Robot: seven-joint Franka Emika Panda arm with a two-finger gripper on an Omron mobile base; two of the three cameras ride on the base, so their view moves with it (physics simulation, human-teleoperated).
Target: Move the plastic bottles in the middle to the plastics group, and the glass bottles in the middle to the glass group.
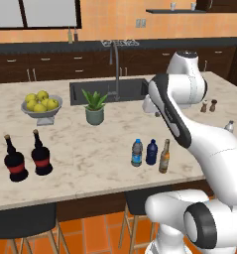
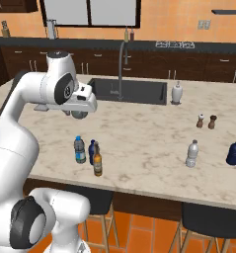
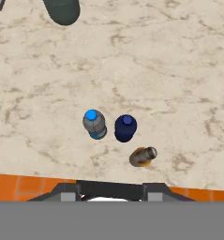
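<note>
Three small bottles stand close together near the front edge of the marble tabletop [image 1: 80,149]: one clear plastic bottle [image 1: 137,152] with a blue label, one dark blue plastic bottle [image 1: 151,152] just beside it, and one slim amber glass bottle [image 1: 164,156] nearest the edge. Taking this cluster as the landmark, two black round-bellied bottles [image 1: 28,158] with red bands stand side by side well off to its left, also near the front edge. One pale clear bottle [image 2: 192,153] with a grey cap stands well apart on its right, with another dark blue bottle [image 2: 234,152] further right still. Two small shakers [image 2: 206,121] sit behind that pale bottle. One potted plant [image 1: 94,106] stands behind the cluster.

The end effector [image 2: 80,114] hangs above the tabletop, higher than the cluster and set back from it toward the front edge; the hand view looks straight down on all three bottle tops. Its jaws stand wide open, holding nothing.
</note>
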